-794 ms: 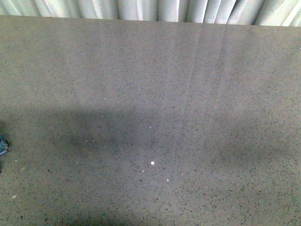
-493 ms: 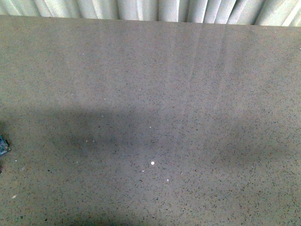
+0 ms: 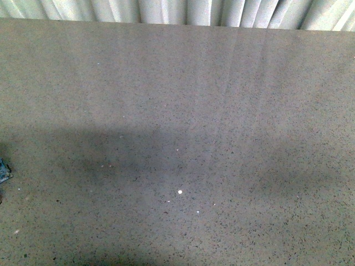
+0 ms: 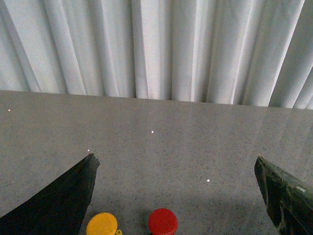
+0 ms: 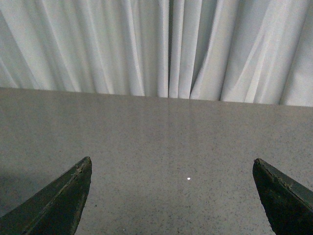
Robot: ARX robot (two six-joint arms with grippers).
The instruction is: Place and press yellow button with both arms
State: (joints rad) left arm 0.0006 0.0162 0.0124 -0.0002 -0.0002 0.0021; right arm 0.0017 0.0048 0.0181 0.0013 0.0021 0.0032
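The yellow button [image 4: 101, 224] shows only in the left wrist view, as a yellow-orange domed cap at the frame's lower edge, standing on the table close to one black finger [image 4: 73, 196]. My left gripper [image 4: 177, 164] is open and empty, its jaws wide apart, with the button low between them, nearer one jaw. My right gripper [image 5: 172, 166] is open and empty over bare table. The front view shows neither gripper nor the button.
A red button [image 4: 163, 221] stands beside the yellow one. The speckled grey-brown tabletop [image 3: 183, 111] runs back to a white pleated curtain [image 3: 177, 11]. A small dark bluish object [image 3: 3, 170] sits at the table's left edge in the front view.
Nothing has visibly changed in the front view beyond a slight shift of the shadows.
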